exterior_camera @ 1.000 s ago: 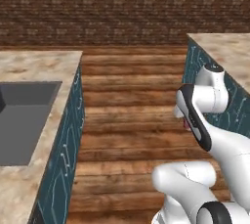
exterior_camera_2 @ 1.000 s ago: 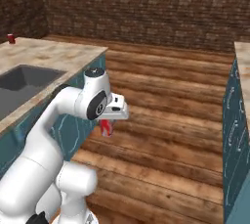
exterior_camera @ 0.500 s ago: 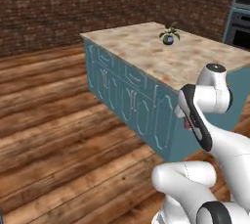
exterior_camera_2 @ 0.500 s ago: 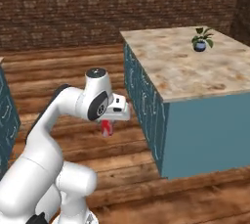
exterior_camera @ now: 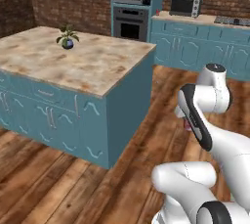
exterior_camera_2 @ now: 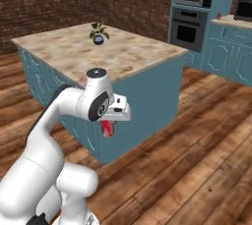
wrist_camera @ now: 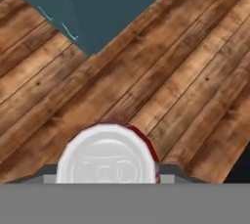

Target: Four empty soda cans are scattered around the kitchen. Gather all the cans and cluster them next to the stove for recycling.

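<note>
The big blue island [exterior_camera: 78, 105] blocks the way on one side. Its top is bare but for a small plant [exterior_camera: 67, 37]. Past the island's corner, wood floor [exterior_camera_2: 197, 135] lies open up to the far cabinets [exterior_camera: 195, 47].

Glossy white arm [exterior_camera: 215, 135] of rounded, tube-like links, smooth and free of visible cables or screws. Dark grey band [exterior_camera: 195, 120] set along one link (a long rubbery-looking strip), just below the round cap. Round cap [exterior_camera_2: 97, 73] atop the upper joint, black with a small white mark at its centre. Dark ring [exterior_camera_2: 102, 106] on the joint's side face. Boxy white hand [exterior_camera_2: 118, 111] beside that cap. Bulbous white base links [exterior_camera: 188, 189] lower down, black ring [exterior_camera: 213, 214] near the bottom.
</note>
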You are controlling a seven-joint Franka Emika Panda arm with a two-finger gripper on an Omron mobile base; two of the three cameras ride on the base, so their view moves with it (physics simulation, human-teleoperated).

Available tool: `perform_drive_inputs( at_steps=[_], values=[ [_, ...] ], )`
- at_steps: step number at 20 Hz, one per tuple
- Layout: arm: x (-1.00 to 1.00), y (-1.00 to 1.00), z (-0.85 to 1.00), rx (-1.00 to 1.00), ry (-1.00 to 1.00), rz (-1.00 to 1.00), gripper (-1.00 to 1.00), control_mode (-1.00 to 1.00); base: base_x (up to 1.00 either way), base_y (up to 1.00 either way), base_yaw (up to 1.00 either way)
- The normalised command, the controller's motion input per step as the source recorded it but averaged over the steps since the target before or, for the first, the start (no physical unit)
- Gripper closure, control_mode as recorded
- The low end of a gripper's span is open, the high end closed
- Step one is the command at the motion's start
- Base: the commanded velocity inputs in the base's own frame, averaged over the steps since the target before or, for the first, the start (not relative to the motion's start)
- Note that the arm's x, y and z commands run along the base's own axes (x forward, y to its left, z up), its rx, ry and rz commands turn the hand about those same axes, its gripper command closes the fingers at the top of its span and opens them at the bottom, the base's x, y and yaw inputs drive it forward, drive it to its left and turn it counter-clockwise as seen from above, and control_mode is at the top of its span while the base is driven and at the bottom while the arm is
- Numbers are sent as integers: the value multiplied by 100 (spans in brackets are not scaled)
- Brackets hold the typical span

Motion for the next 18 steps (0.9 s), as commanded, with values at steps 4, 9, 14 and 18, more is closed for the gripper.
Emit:
perform_drive_inputs(
  at_steps=[4, 9, 14, 18],
  values=[
    [0, 0, 0, 0, 0, 0, 100, 100, 5, 0, -72],
    [0, 0, 0, 0, 0, 0, 100, 100, 12, 0, -50],
    [0, 0, 0, 0, 0, 0, 100, 100, 35, 0, -26],
    [0, 0, 0, 0, 0, 0, 100, 100, 65, 13, -15]
  ],
)
